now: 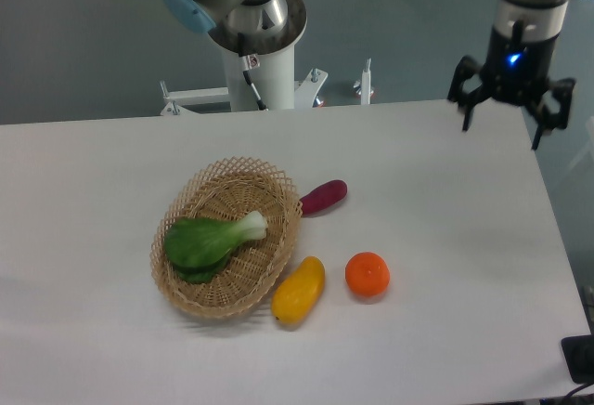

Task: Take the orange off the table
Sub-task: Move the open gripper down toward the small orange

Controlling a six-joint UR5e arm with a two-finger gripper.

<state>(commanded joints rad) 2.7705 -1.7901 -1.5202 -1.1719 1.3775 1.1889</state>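
Observation:
The orange (368, 274) is a small round bright-orange fruit lying on the white table (445, 201), right of centre toward the front. My gripper (501, 137) hangs in the air over the table's far right corner, well above and behind the orange. Its two black fingers are spread apart and hold nothing.
A yellow mango-like fruit (299, 290) lies just left of the orange. A purple oblong vegetable (323, 197) lies behind it. A wicker basket (200, 298) with a green bok choy (209, 241) stands at centre left. The arm's base column (260, 61) stands behind the table.

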